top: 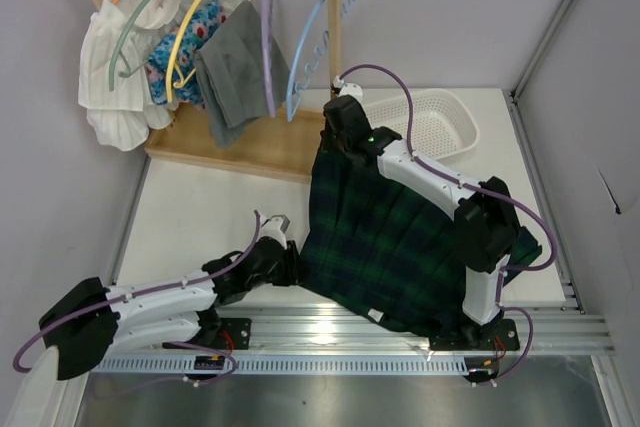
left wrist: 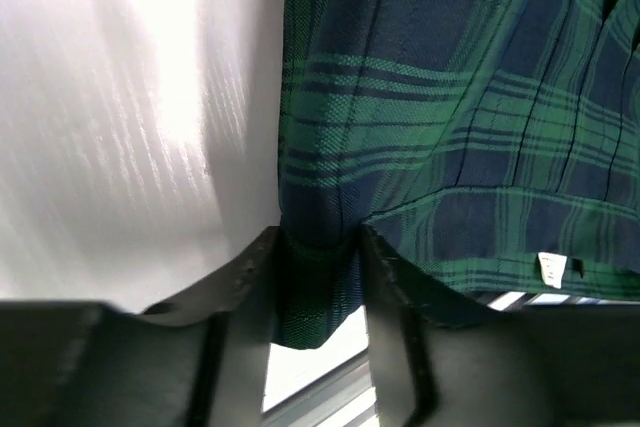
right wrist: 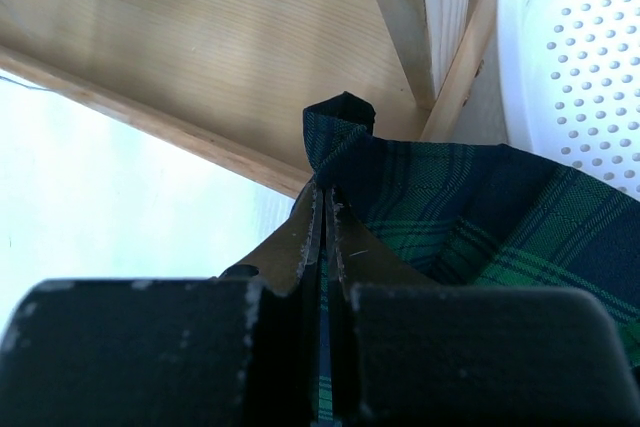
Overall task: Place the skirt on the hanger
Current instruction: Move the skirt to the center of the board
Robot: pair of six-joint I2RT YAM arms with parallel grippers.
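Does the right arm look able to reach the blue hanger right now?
Probably yes: the right gripper is close beside the blue hanger with nothing between, but it's shut on the skirt.

Top view: even, diffuse overhead light, well exposed, sharp edge to edge. Shadows are soft, under the arms and along the skirt (top: pixel 385 237) hem. Mild sheen on the metal rail (top: pixel 300 328) at the near edge of the surface (top: pixel 200 217).
Left wrist view: surface blown out to white with streaky glare. Plaid weave is in focus, left fingers (left wrist: pixel 240 337) dark and soft.
Right wrist view: surface overexposed on the left, basket (right wrist: pixel 580 57) bright. Right fingers (right wrist: pixel 292 245) near-black, slightly blurred up close.
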